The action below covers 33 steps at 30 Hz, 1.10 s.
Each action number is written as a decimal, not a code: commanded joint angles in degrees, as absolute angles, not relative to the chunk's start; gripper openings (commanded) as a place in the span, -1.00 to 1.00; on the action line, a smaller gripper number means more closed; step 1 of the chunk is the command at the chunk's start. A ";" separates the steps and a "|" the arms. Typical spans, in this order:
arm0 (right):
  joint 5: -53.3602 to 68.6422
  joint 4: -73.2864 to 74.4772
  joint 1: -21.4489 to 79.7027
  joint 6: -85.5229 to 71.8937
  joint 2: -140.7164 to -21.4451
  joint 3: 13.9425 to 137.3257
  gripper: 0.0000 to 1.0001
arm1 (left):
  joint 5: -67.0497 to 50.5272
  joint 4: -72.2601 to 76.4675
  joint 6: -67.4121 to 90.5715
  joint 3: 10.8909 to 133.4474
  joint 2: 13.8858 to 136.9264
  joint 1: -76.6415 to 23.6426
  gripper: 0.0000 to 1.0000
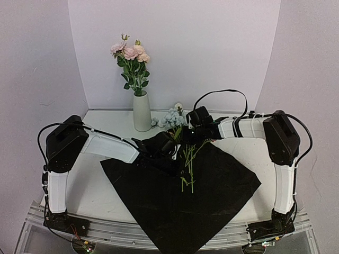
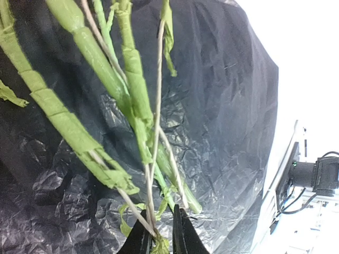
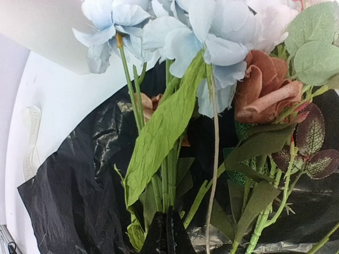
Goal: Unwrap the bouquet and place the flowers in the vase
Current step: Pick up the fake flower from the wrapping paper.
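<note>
The white vase (image 1: 142,111) stands at the back with pink and peach flowers (image 1: 130,53) in it. More flowers, pale blue blooms (image 1: 172,119) on green stems (image 1: 188,169), hang over the opened black wrapping sheet (image 1: 180,196). My right gripper (image 1: 186,137) is shut on the stems just under the blooms; in its wrist view the gripper (image 3: 168,233) pinches them below a big leaf (image 3: 164,127), the blue blooms (image 3: 175,32) and a rust bloom (image 3: 265,90). My left gripper (image 1: 176,152) is open around thin stems (image 2: 153,174); in its wrist view the gripper (image 2: 160,238) is parted around them over the sheet (image 2: 222,106).
The black sheet lies flat and crinkled, one corner over the table's near edge (image 1: 175,241). A pale cream strip (image 3: 32,137) lies on the white table beside the sheet. The back wall stands close behind the vase. The right arm's base (image 2: 318,177) shows past the sheet.
</note>
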State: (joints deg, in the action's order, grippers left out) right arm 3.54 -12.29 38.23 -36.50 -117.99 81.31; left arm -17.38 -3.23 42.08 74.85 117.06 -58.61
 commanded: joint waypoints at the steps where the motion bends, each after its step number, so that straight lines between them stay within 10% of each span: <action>1: 1.89 -15.56 37.24 -36.59 -112.48 80.39 -1.00 | -18.38 -1.71 42.46 73.32 112.31 -59.24 -0.74; 33: 0.30 -22.01 36.67 -34.41 -102.90 65.41 -0.91 | -24.42 7.29 44.42 65.65 112.57 -61.77 -0.60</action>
